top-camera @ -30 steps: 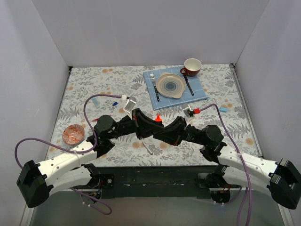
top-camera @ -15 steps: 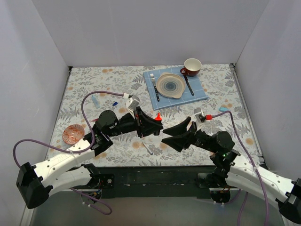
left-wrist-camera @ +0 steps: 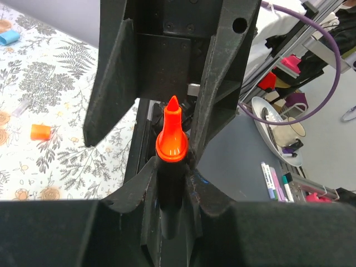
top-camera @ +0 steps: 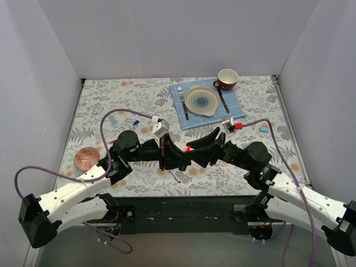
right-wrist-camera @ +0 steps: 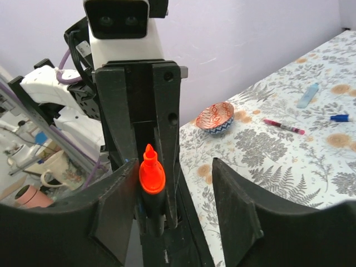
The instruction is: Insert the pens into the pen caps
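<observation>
A short black marker with a bare orange tip (left-wrist-camera: 171, 146) stands upright in my left gripper (left-wrist-camera: 169, 167), which is shut on its barrel. From the other side, my right gripper (right-wrist-camera: 175, 167) is open with the marker's tip (right-wrist-camera: 151, 177) between its fingers, close to the left finger (right-wrist-camera: 119, 206). In the top view both grippers meet mid-table around the tip (top-camera: 186, 149). An orange cap (left-wrist-camera: 40, 132) and a light-blue cap (left-wrist-camera: 9, 37) lie on the cloth. A red pen (right-wrist-camera: 283, 126), a light-blue marker (right-wrist-camera: 307, 95) and a thin white-grey pen (top-camera: 175, 176) lie loose.
A patterned bowl (top-camera: 87, 158) sits at the left. At the back stand a blue mat (top-camera: 236, 111) with a plate (top-camera: 202, 100), fork, knife and a red cup (top-camera: 226, 79). A light-blue cap (top-camera: 264, 129) lies at the right. White walls enclose the table.
My right gripper let go and drew back to the right with its jaws spread, then came back in, open, around the marker's tip. The left gripper kept hold of the marker and shifted slightly.
</observation>
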Controlling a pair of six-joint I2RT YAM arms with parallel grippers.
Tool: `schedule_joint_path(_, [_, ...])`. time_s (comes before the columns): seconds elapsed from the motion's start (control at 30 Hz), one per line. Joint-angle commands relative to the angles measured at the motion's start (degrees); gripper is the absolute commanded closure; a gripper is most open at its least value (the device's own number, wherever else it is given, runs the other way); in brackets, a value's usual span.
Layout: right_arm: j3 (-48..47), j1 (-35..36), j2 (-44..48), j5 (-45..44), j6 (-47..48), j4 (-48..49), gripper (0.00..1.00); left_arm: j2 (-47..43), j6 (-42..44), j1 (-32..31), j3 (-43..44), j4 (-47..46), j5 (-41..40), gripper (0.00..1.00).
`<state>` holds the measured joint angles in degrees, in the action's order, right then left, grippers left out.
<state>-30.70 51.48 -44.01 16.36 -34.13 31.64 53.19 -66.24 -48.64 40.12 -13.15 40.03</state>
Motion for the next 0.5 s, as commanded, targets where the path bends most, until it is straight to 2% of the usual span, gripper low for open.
schedule_joint_path(0.0, [-1.91, 0.02, -2.04, 2.44, 0.12, 5.36, 0.42, -0.63, 0.58, -0.05, 1.45, -0.3, 2.69, 1.0])
schedule_joint_path(0.23, [0.55, 0.02, -4.24, 8.33, -2.87, 11.69, 0.6, -0.1, 0.41, -0.05, 2.24, 0.05, 1.9, 1.0])
schedule_joint_path(0.3, [0.64, 0.02, -4.68, 9.65, -3.66, 12.65, 0.77, -0.1, 0.06, 0.04, 2.33, -0.39, 1.63, 1.0])
schedule_joint_path(0.33, [0.73, 0.02, -4.86, 10.26, -3.75, 13.18, 0.96, 0.07, -0.12, -0.05, 2.33, -0.56, 1.54, 1.0])
schedule_joint_path(0.37, [0.81, 0.02, -4.86, 10.36, -3.84, 13.62, 0.99, 0.16, -0.21, -0.05, 2.42, -0.83, 1.45, 0.99])
schedule_joint_path(0.47, [1.52, 0.02, -4.25, 9.83, -4.89, 15.99, 0.99, 0.95, -0.74, -0.05, 2.6, -1.09, 1.89, 0.81])
